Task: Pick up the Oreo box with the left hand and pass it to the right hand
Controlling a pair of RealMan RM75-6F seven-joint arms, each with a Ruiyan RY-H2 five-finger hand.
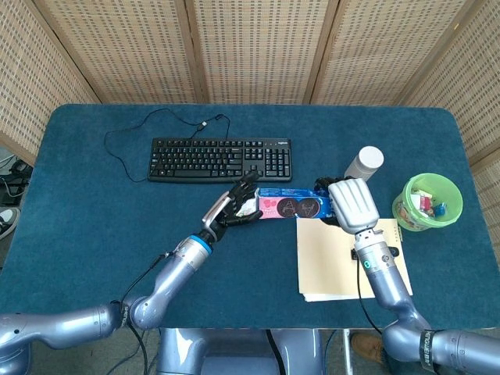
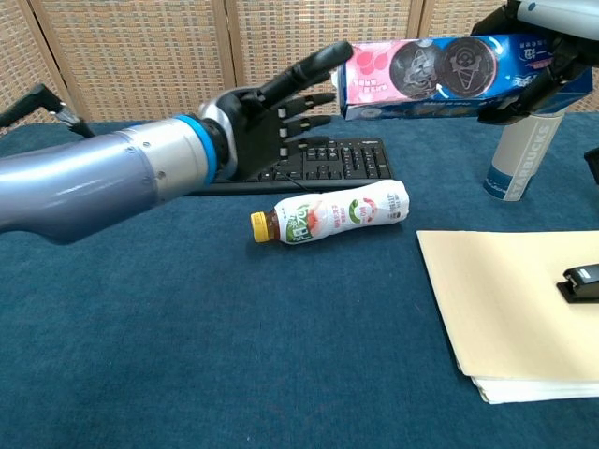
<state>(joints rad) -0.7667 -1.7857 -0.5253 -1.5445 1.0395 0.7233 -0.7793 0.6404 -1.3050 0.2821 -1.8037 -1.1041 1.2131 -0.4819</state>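
Observation:
The Oreo box [image 1: 285, 207] [image 2: 440, 70], blue with a pink left end, hangs level above the table. My right hand [image 1: 351, 203] [image 2: 558, 75] grips its right end, fingers wrapped around it. My left hand [image 1: 234, 207] [image 2: 271, 117] is open just left of the box with its fingers spread and holds nothing. Its longest fingertips reach up to the pink end; whether they touch it I cannot tell.
A black keyboard [image 1: 220, 158] [image 2: 328, 164] with its cable [image 1: 133, 129] lies behind the hands. A drink bottle [image 2: 332, 212] lies on its side below the box. A white cup [image 1: 364, 166] [image 2: 513, 159], a green bucket [image 1: 428, 201] and a cream folder [image 1: 344, 262] [image 2: 510, 309] stand to the right.

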